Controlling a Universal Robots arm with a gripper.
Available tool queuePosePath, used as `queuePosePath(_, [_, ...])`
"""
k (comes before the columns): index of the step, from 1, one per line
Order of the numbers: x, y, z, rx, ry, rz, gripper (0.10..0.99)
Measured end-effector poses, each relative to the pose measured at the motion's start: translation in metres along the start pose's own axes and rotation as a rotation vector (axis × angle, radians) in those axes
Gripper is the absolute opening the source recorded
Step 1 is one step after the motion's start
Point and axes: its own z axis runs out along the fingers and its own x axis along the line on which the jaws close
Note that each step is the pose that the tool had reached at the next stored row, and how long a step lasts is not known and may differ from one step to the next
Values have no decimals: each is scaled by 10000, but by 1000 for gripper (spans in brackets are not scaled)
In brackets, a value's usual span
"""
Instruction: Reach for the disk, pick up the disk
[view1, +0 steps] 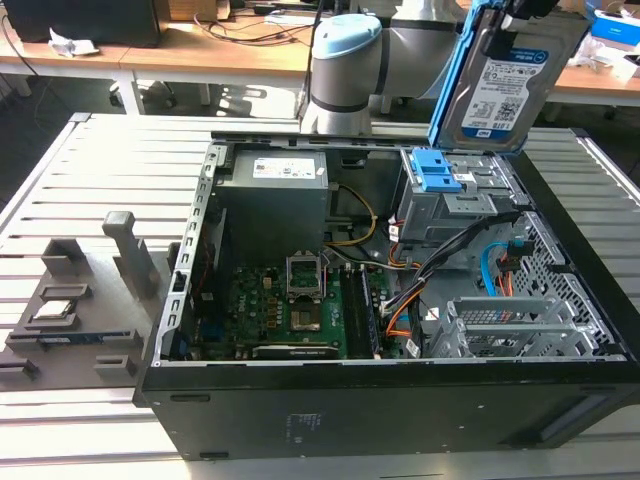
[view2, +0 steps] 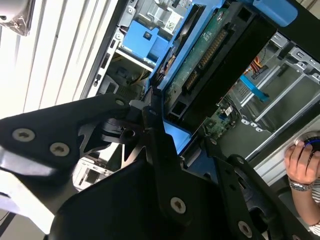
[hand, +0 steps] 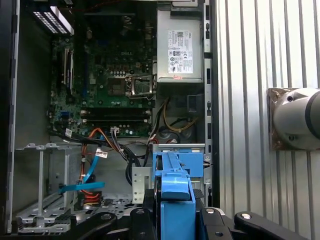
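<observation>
Exterior view: the disk (view1: 507, 80) is held tilted, label facing the camera, above the open computer case (view1: 400, 400), over the blue drive bay (view1: 440, 172) at the case's far corner toward the exterior view's right. The case lies on a slatted tabletop (view1: 60, 180). A grey fixture block (view1: 90, 300) sits on the exterior view's left.

Second wrist view: the hand (view2: 172, 132) is pinching the disk (view2: 210, 65) by its blue carrier frame, black fingers (view2: 155, 130) pressed against the frame edge. A person's hand (view2: 302, 165) rests near the case.

First wrist view: the disk's blue frame (hand: 175, 190) sits between the hand's fingers (hand: 147, 215), over the drive bay
</observation>
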Motion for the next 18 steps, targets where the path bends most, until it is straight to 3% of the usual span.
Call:
queuePosePath(3, [116, -1, 1, 0, 0, 0, 365])
queuePosePath(18, [498, -6, 2, 0, 1, 0, 365])
